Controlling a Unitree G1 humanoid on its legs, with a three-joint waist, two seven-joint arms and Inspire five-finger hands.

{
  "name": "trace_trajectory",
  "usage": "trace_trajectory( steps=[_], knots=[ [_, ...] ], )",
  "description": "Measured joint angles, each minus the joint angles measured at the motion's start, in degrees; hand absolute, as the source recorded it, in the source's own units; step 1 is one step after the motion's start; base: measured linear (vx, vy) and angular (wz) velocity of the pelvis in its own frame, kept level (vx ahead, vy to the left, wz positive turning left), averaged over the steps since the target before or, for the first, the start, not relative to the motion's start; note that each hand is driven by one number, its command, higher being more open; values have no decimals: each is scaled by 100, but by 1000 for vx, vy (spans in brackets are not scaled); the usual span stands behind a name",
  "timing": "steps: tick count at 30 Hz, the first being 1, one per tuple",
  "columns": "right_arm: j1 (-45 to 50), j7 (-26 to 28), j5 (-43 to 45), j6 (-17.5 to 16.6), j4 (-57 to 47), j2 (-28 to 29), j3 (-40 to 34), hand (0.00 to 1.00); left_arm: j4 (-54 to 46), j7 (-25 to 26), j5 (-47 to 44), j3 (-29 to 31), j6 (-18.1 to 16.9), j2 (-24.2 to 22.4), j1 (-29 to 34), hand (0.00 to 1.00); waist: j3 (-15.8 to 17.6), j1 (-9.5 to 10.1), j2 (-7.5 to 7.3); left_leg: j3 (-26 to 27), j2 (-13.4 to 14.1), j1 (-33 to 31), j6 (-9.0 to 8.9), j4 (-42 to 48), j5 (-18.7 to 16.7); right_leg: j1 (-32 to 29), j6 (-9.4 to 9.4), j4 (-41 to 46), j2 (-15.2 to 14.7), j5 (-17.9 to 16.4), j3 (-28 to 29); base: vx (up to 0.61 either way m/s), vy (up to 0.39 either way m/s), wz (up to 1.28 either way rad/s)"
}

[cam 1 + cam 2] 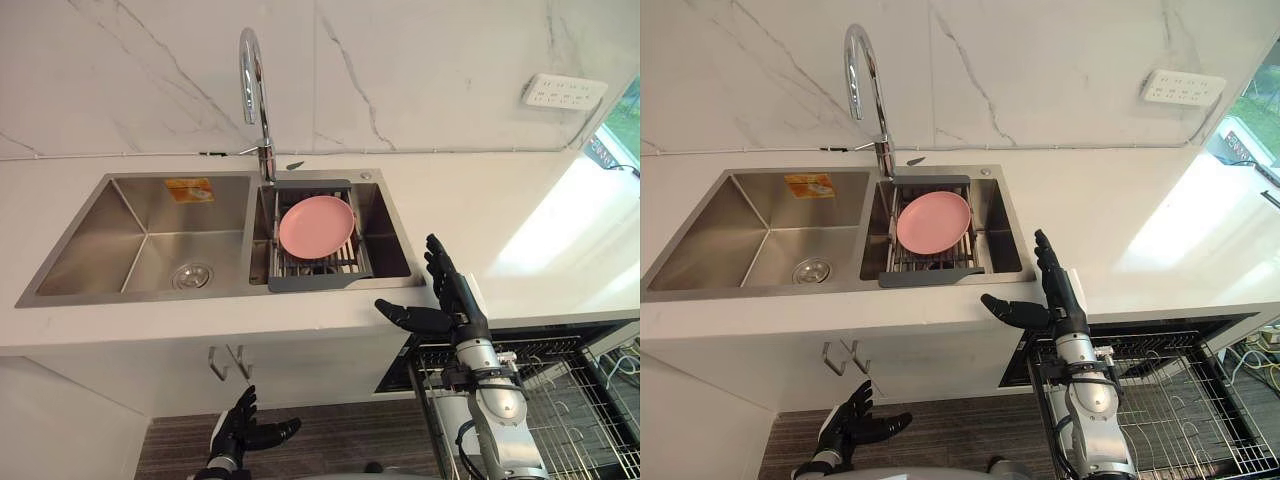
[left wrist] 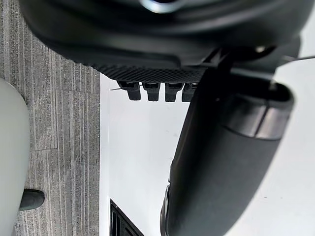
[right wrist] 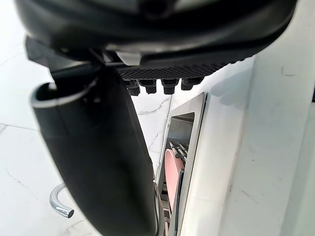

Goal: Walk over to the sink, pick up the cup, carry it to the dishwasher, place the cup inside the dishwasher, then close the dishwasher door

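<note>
One steel sink (image 1: pixel 130 190), two basins, long axis running left to right along the white counter (image 1: pixel 520 230). One curved faucet (image 1: pixel 255 80) behind the divider. Right basin: one grey drain rack (image 1: pixel 310 280) carrying one pink plate (image 1: pixel 316 226), face up. Left basin: one round drain (image 1: pixel 192 275).

Cup: cannot tell where it is, nor its look or heading.

One wire dishwasher rack (image 1: pixel 570 400), drawn out below the counter at the right. Two cabinet handles (image 1: pixel 228 360) under the sink. One wall socket (image 1: pixel 565 92).

Right hand (image 1: pixel 460 300) open, fingers straight, thumb spread, raised at the counter's front edge just right of the sink. Left hand (image 1: pixel 238 425) low over the floor (image 1: pixel 340 440), fingers spread, holding nothing.
</note>
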Motion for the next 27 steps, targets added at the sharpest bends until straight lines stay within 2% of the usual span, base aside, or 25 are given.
trace_trajectory(
  steps=[6,12,20,23,27],
  knots=[
    [9,-16,0,0,0,5,0,100,5,0,0,9,1,5,1,100,5,-15,11,58,7,23,-2,-17,-1,-11,-2,-6,12,1,47,0,0,-4],
    [132,-387,5,-2,-1,40,-31,100,184,-2,-5,11,10,16,-11,100,-21,-139,122,163,19,32,-10,-95,-7,-51,-6,-72,6,21,114,4,8,-6],
    [154,-770,26,-32,-51,267,-171,100,195,-16,-28,10,3,18,-18,100,4,-105,145,421,37,9,-103,9,-64,40,41,-59,-63,-15,-21,8,10,8],
    [142,-756,24,-31,-74,265,-170,100,185,-16,-78,13,-13,20,-18,100,50,-91,134,465,19,7,-194,188,-148,121,84,80,-148,-118,-117,-14,14,18],
    [135,-727,20,-33,-173,260,-168,100,88,-15,-136,32,-33,51,-11,100,171,46,89,463,11,-171,-10,780,-508,-80,107,735,-269,-503,-92,-55,22,2]
  ],
)
